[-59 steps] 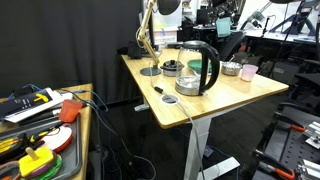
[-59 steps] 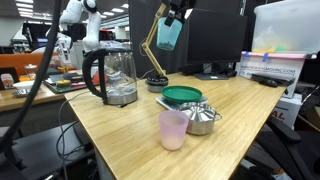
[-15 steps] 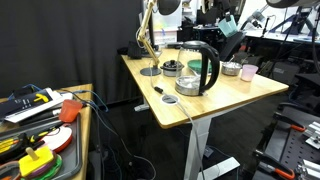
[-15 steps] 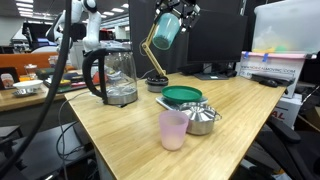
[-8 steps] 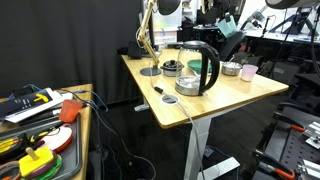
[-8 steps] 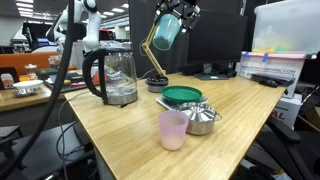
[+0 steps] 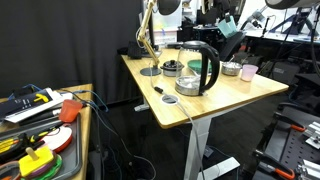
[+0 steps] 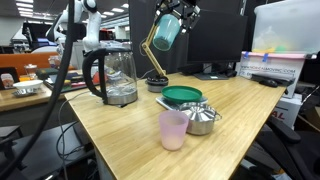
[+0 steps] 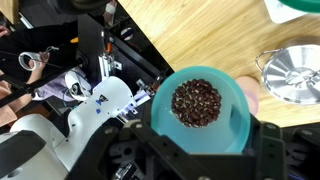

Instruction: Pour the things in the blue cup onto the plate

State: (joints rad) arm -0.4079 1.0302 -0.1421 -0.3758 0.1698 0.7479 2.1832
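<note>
My gripper (image 8: 176, 12) is shut on the blue cup (image 8: 166, 32) and holds it tilted, high above the wooden table. In the wrist view the blue cup (image 9: 200, 108) sits between the jaws (image 9: 198, 140), and dark brown beans (image 9: 196, 102) lie inside it. The green plate (image 8: 182, 96) sits on the table below, to the right of the cup in an exterior view. The cup and gripper also show in an exterior view (image 7: 231, 27). A corner of the green plate shows at the top right of the wrist view (image 9: 300, 8).
A glass kettle (image 8: 113, 76) stands on the table (image 8: 120, 130). A pale pink cup (image 8: 173, 129) and a metal bowl (image 8: 203, 118) stand near the front edge. A desk lamp base (image 8: 156, 79) stands behind the plate. The metal bowl also shows in the wrist view (image 9: 292, 72).
Since the earliest frames the cup has tilted from near upright to slanted and moved slightly. In the last second nothing visibly moved.
</note>
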